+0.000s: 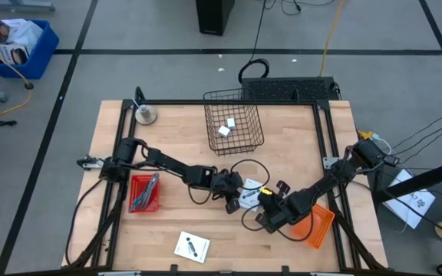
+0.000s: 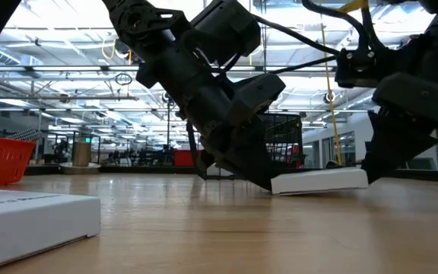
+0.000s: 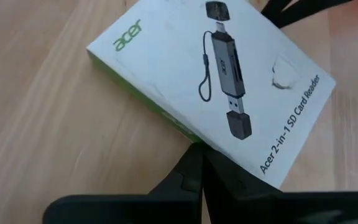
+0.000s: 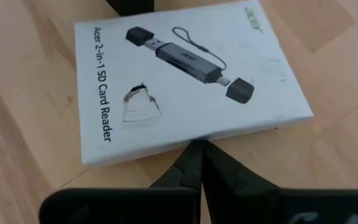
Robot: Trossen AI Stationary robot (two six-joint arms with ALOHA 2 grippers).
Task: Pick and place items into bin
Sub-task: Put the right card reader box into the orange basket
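Wooden and pale, the desk [image 1: 175,192] carried everything, ringed by a dark metal frame [image 1: 121,138]. At its far middle stood a black wire basket [image 1: 233,127] with two small white blocks [image 1: 226,127] lying inside it. A red tray [image 1: 144,193] sat on the robot's left part of the desk, holding a grey metal tool [image 1: 146,190]. An orange tray [image 1: 317,226] sat on the right side, partly under the right arm. Near the front edge lay a white card with black marks [image 1: 192,247], well apart from both arms.

The left gripper [image 1: 234,196] and the right gripper [image 1: 267,211] met at the desk's middle, on opposite sides of a white card-reader box [image 1: 250,196]. In the low view the box [image 2: 319,181] lay almost flat on the wood, one end slightly raised, with a dark gripper at each end. The left wrist view showed that box [image 3: 216,87] with its printed picture up and the left jaws pressed together with no gap, their tips at the box's near edge. The right wrist view showed the same box [image 4: 185,81] with a small torn patch on its face; the right jaws were likewise drawn together, tips against its edge, gripping nothing.
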